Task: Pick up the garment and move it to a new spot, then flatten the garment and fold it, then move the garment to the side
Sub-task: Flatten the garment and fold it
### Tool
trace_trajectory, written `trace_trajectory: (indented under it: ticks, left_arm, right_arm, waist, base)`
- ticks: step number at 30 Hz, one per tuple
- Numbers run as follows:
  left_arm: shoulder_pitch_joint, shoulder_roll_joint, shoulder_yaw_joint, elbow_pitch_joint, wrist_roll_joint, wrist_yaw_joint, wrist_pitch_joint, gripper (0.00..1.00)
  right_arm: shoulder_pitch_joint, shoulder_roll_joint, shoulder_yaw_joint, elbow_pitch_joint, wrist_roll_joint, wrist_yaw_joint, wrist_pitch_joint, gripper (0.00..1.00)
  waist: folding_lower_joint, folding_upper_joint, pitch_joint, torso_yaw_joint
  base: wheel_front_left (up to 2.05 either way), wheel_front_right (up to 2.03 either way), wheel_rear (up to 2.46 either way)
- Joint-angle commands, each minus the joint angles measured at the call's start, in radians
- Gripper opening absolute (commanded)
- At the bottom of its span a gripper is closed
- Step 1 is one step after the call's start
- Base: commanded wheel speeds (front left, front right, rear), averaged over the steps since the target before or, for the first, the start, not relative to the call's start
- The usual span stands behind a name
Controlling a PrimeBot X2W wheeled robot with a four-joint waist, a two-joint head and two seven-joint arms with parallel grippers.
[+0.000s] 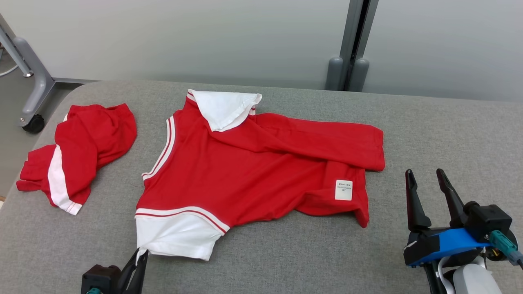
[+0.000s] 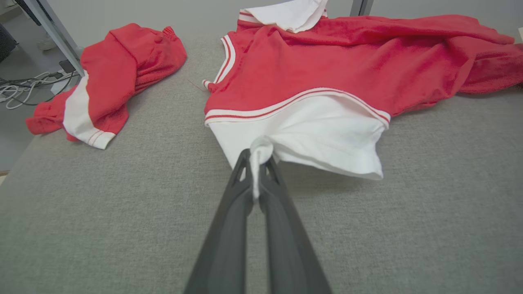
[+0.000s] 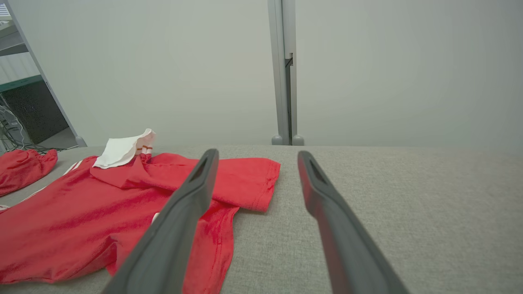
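**Head view: grey table (image 1: pixel 449 134), garment (image 1: pixel 245 171) part spread, left gripper (image 1: pixel 139 256) pinching a sleeve**

The padded grey table runs across the whole scene, and the garment lies near its middle, slightly left of centre. It is a bright red jersey, and most of its body is lying open. It is not flat, though. A long red panel is folded across it from the far side toward the right edge, and the near right hem is rumpled and turned under.

A second, smaller red piece with a white stripe (image 1: pixel 73 155) sits crumpled at the far left of the table, well apart from the jersey.

The right gripper (image 1: pixel 425 173) hovers near the right edge of the table, just beside the hem. Its two dark fingers are spread wide with nothing between them. The left gripper is at the near left, closed tight on a bunched corner of the white sleeve (image 1: pixel 175 234). The left wrist view shows white fabric squeezed between its fingers.

The other white sleeve lies turned over at the far end, and a small white label (image 1: pixel 343 190) shows near the right hem.

Judging by this layout, the garment has already been moved to its new spot and flattening is under way. What remains is to smooth the folded panel and the hem, fold the garment, and move it to the side.
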Motion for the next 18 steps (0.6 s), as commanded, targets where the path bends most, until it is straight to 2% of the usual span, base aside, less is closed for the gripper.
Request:
trace_trajectory:
  ticks: [1, 2, 3, 4, 5, 12, 18]
  left_arm:
    - [0.012, 0.011, 0.009, -0.007, -0.003, 0.009, 0.002, 0.0]
    - [0.016, 0.012, 0.011, -0.009, -0.006, 0.013, 0.003, 0.0]
    - [0.02, 0.008, 0.015, -0.014, -0.013, 0.016, 0.001, 0.12]
    - [0.021, 0.003, 0.019, -0.019, -0.019, 0.017, -0.006, 0.84]
    - [0.019, 0.001, 0.025, -0.024, -0.023, 0.017, -0.014, 1.0]
    - [-0.003, -0.011, 0.062, -0.071, -0.023, 0.031, -0.105, 1.0]
    - [-0.028, -0.017, 0.108, -0.094, 0.008, 0.062, -0.17, 1.0]
  right_arm:
    - [0.01, -0.003, -0.001, 0.001, -0.006, 0.0, -0.004, 1.0]
    - [0.009, -0.003, 0.0, 0.001, -0.006, 0.0, -0.003, 1.0]
    - [0.008, -0.003, 0.001, 0.002, -0.007, 0.0, -0.004, 1.0]
    - [0.007, -0.003, 0.002, 0.003, -0.009, 0.0, -0.004, 1.0]
    - [0.006, -0.003, 0.002, 0.003, -0.009, 0.0, -0.004, 1.0]
    - [0.013, -0.003, -0.004, 0.009, -0.01, 0.0, -0.004, 1.0]
    - [0.014, -0.003, -0.004, 0.009, -0.01, 0.0, -0.003, 1.0]
  waist:
    - [0.0001, 0.0, -0.001, 0.0]
    - [0.0001, 0.0, -0.001, 0.0]
    - [0.0001, 0.0, -0.001, 0.0]
    - [0.0001, 0.0, -0.002, -0.001]
    - [0.0001, 0.0, -0.002, -0.002]
    - [0.0001, 0.0, -0.019, -0.014]
    - [0.0001, 0.0, -0.024, -0.031]
  base:
    - [0.0, 0.0, 0.0]
    - [0.0, 0.0, 0.0]
    - [0.0, 0.0, 0.0]
    - [0.0, 0.0, 0.0]
    - [0.0, 0.0, 0.0]
    - [0.0, 0.0, 0.0]
    - [0.0, 0.0, 0.0]
